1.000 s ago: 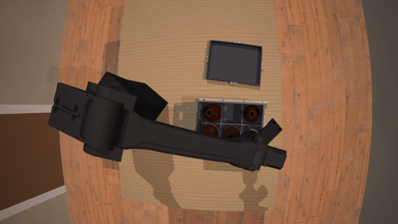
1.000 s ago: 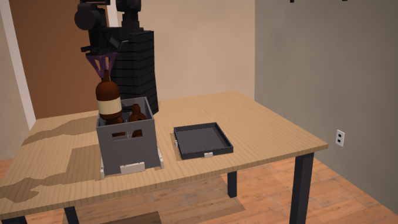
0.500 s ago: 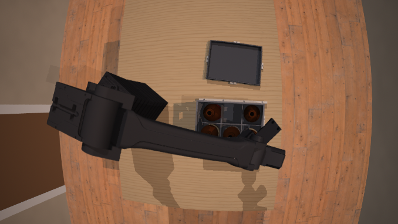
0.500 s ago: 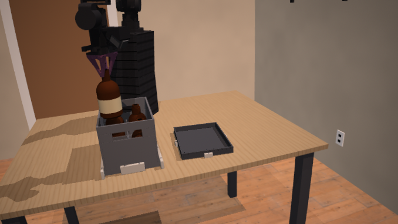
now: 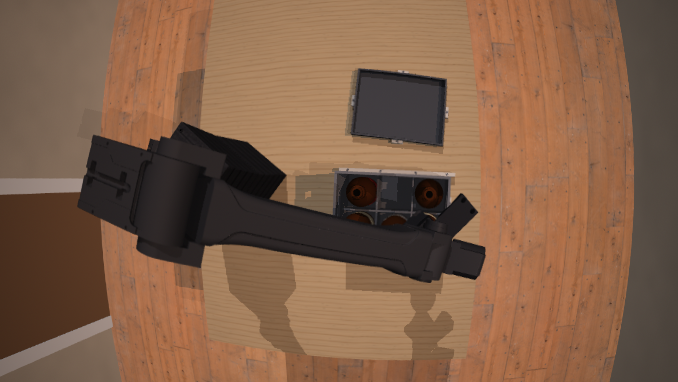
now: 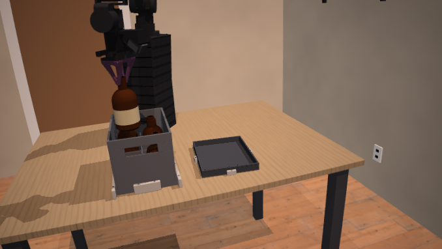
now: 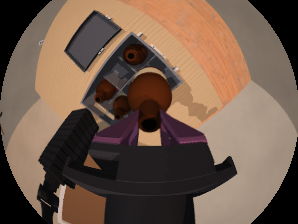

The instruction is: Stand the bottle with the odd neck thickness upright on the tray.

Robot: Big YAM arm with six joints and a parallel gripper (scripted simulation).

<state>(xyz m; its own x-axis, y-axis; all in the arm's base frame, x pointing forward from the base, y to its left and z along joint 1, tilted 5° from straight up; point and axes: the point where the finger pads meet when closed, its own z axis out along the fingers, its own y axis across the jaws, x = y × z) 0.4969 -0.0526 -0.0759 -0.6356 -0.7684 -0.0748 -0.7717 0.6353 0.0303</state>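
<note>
We are clamping the gripper (image 6: pixel 122 78) (image 7: pixel 150 120) around the neck of a brown, cream-labelled bottle (image 6: pixel 126 107) (image 7: pixel 150 92), and we are holding it upright over a corner of the grey crate (image 5: pixel 395 173) (image 6: pixel 140 169) (image 7: pixel 106 68). Its base is hanging near rim height; we cannot tell whether it is fully clear of the rim. Below and beside it, four other brown bottles (image 5: pixel 368 186) (image 6: pixel 151 130) (image 7: pixel 142 51) are standing in separate compartments. We are seeing the dark, shallow tray (image 5: pixel 400 107) (image 6: pixel 221 156) (image 7: pixel 92 40) lying flat beside the crate, apart from it, its floor showing, both resting on the wooden counter (image 5: pixel 280 75) (image 6: pixel 293 146) (image 7: pixel 55 75). From above, our arm (image 5: pixel 310 235) (image 6: pixel 112 39) (image 7: pixel 150 210) is covering part of the crate.

Shifted the gripped bottle (image 6: pixel 126 101) (image 7: pixel 150 92) and the tool (image 6: pixel 122 81) (image 7: pixel 149 119) slightly toward the tray (image 5: pixel 398 107) (image 6: pixel 225 156) (image 7: pixel 93 40). Swung the arm (image 5: pixel 320 237) (image 6: pixel 114 39) that way too, covering more of two crated bottles (image 5: pixel 358 218) in the top view.
</note>
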